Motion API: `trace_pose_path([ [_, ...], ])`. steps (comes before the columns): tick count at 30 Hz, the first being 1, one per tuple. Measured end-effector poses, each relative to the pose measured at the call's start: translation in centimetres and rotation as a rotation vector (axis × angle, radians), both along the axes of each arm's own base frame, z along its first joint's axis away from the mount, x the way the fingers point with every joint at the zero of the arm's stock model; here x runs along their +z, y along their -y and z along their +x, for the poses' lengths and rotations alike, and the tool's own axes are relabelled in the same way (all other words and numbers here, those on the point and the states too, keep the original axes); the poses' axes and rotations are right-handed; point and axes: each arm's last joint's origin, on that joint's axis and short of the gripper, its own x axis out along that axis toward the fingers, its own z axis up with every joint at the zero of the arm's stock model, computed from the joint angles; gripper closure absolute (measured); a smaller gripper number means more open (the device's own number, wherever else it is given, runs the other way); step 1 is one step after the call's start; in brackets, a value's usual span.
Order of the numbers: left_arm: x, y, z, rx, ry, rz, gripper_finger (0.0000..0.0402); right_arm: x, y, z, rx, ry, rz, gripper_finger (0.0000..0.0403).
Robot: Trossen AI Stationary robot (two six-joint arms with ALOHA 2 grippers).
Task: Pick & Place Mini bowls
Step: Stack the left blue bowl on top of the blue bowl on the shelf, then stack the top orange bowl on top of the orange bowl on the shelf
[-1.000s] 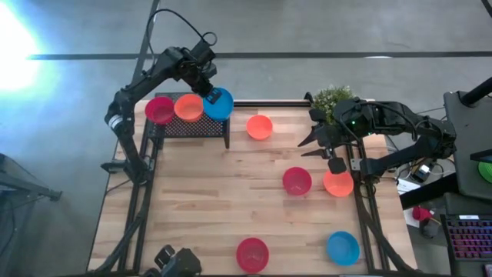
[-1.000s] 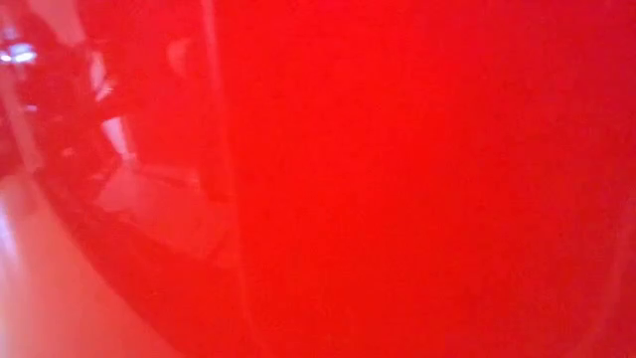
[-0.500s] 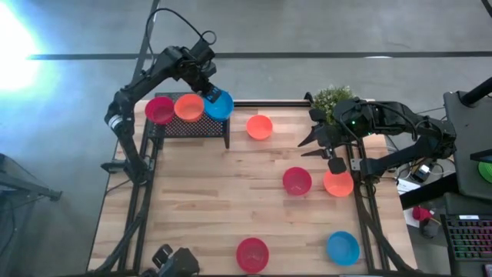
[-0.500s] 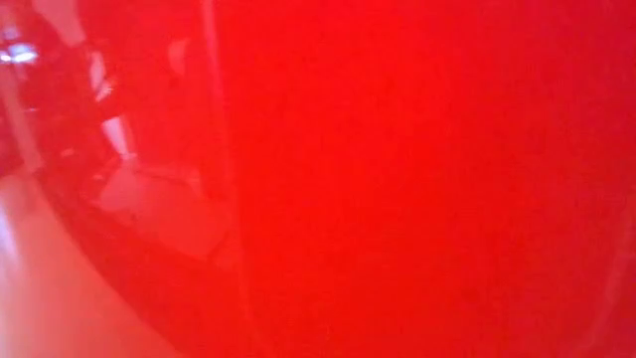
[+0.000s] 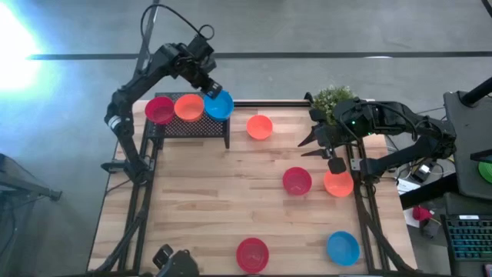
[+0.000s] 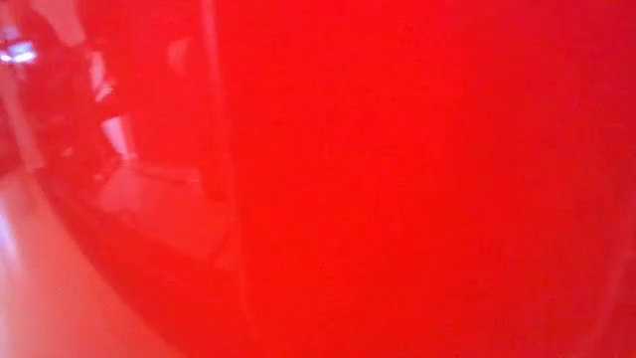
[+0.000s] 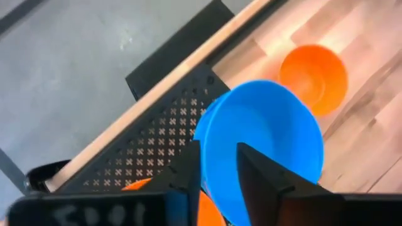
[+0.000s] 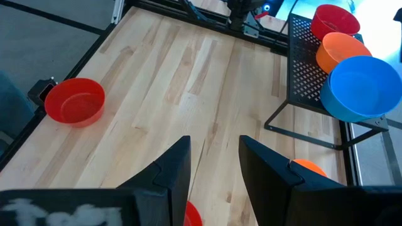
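Wooden tabletop (image 5: 223,200) fills the lower middle of my overhead frame, bowls scattered lower right. Upper left, my left gripper (image 5: 209,85) hovers parted just above the blue bowl (image 5: 219,105), gripping nothing; it sits beside the orange bowl (image 5: 188,107) and red bowl (image 5: 160,109) on the black rack (image 5: 192,127). My right gripper (image 5: 309,138) waits parted, empty, centre right.

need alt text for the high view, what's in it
From above: the left claw hangs open just over a blue bowl beside an orange bowl and red bowl on a black rack. Five more bowls dot the wooden table.
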Motion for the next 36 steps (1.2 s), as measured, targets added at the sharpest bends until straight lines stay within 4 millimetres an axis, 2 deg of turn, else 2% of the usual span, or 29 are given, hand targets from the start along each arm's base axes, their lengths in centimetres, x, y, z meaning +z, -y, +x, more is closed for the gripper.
trace_pose_path([
  [4,-1.2,-0.1,0.1,-0.010,-0.039,-0.027,0.0380,0.0,0.0,0.0,0.000,0.000,0.000,0.0271],
  [6,-1.6,-0.2,0.1,-0.007,-0.050,-0.033,0.0395,0.0,0.0,0.0,0.000,0.000,0.000,0.0271],
  [15,-2.7,-0.3,0.2,-0.011,-0.076,-0.049,0.0401,0.0,0.0,0.0,0.000,0.000,0.000,0.0271],
  [18,-2.0,-0.3,0.2,-0.011,-0.060,-0.032,0.0401,0.0,0.0,0.0,0.000,0.000,0.000,0.0271],
  [22,-0.1,0.2,-0.1,-0.011,-0.012,0.013,0.0401,0.0,0.0,0.0,0.000,0.000,0.000,0.0271],
  [25,1.6,1.8,-0.3,-0.037,0.031,0.051,0.0401,0.0,0.0,0.0,0.000,0.000,0.000,0.0271],
  [29,3.5,5.0,-0.3,-0.085,0.049,0.125,0.0401,0.0,0.0,0.0,0.000,0.000,0.000,0.0271],
  [36,6.6,12.8,-0.4,-0.117,0.096,0.306,0.0401,0.0,0.1,0.0,-0.059,-0.007,0.018,0.0271],
])
